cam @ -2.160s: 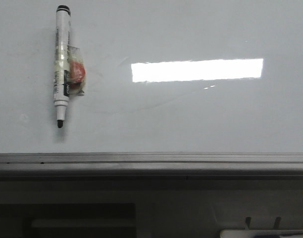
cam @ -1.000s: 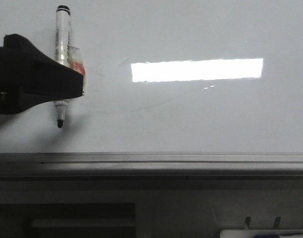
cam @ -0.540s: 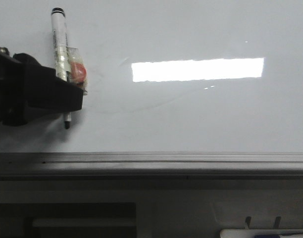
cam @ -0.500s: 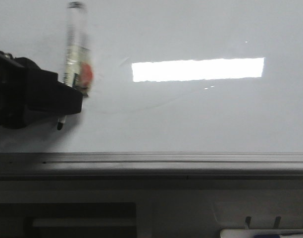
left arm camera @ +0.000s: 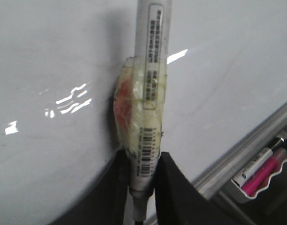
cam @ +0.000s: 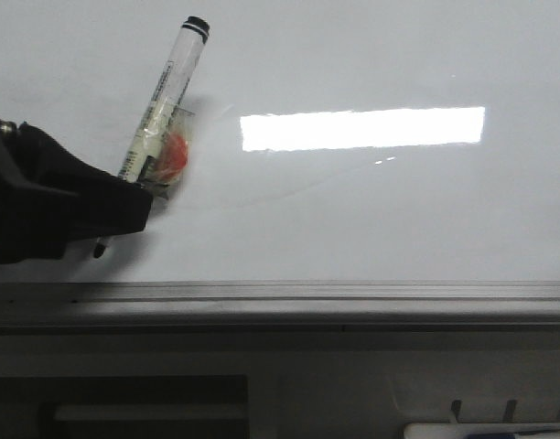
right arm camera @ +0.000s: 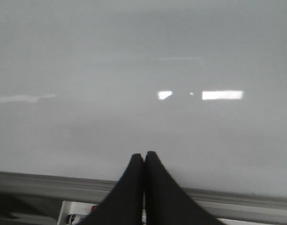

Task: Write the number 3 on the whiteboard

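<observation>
Tilted off vertical now, the marker [cam: 156, 122] sits clamped low in the left end effector [left arm camera: 142, 187]. Light, stiff, slick-barrelled; its taped wad may cling to the whiteboard [cam: 371, 219]. Right end effector [right arm camera: 144, 161] is closed, empty.

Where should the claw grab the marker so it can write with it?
Low on the barrel, just above the tip, where the left claw is already shut on the marker. The taped red lump higher up makes the barrel bulgy, so the slim end probably grips better. Come from the sides, one finger each side.

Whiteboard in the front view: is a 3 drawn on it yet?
No, the whiteboard shows only glare; the left gripper holds the marker.
</observation>
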Robot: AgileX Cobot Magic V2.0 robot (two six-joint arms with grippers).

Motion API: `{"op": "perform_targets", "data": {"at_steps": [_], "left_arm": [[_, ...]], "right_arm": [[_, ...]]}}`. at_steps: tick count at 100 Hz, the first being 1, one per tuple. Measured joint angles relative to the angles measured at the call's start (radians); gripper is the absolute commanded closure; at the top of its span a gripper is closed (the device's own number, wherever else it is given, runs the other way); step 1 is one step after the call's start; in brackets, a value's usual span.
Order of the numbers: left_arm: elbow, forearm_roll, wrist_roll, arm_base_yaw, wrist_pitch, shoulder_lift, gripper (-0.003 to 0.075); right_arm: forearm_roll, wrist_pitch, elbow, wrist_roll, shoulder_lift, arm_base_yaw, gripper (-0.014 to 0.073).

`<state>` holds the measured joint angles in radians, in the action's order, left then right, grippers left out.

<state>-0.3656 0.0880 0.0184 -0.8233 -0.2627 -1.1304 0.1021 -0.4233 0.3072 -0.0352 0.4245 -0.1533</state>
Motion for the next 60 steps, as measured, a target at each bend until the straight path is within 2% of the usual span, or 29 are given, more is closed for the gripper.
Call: {"op": "perform_targets", "data": {"at_steps": [16, 23, 43, 60], "left_arm": [[0.000, -0.217, 0.000, 0.000, 0.043, 0.079, 0.0741], [0.000, -0.313, 0.000, 0.000, 0.055, 0.103, 0.0741], [0.000, -0.502, 0.000, 0.000, 0.055, 0.114, 0.0741], [0.000, -0.630, 0.000, 0.000, 0.041, 0.114, 0.0741]], "right_arm": [[0.024, 0.000, 0.028, -0.100, 0.000, -0.240, 0.0333], [0.026, 0.015, 0.035, -0.114, 0.000, -0.351, 0.0267], [0.005, 0.143, 0.046, -0.132, 0.028, -0.641, 0.0267], [-0.102, 0.170, 0.068, -0.138, 0.159, -0.807, 0.0258]]}}
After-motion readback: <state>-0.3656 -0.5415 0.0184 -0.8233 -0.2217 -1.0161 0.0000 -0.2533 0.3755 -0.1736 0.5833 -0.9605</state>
